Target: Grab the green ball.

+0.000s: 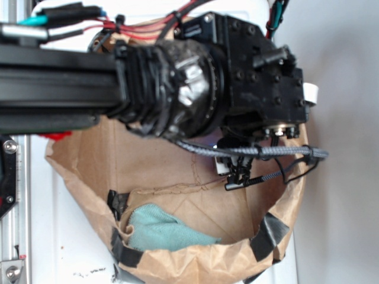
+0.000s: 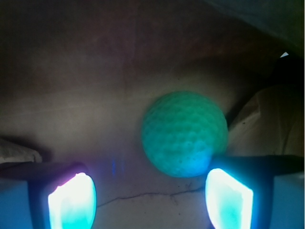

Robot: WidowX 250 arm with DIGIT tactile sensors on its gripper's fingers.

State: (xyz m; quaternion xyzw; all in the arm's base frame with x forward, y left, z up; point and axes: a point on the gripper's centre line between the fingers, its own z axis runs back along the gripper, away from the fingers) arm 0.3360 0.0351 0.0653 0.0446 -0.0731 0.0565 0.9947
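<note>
Jaws wide apart, green ball (image 2: 184, 134) just ahead, nearer right-hand finger (image 2: 228, 198).

green ball (image 2: 185, 134) | round, mint green, bumpy all over | whole, not held | seen resting on the brown floor, a bit right of the middle

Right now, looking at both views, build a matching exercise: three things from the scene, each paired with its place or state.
Things:
1. green ball
2. teal cloth
3. end effector

Places or states:
A. lying at the paper bag's lower inside edge
B. open, pads glowing
C. nearer one pad, not centred between them

Pairs: 1-C, 2-A, 3-B
</note>
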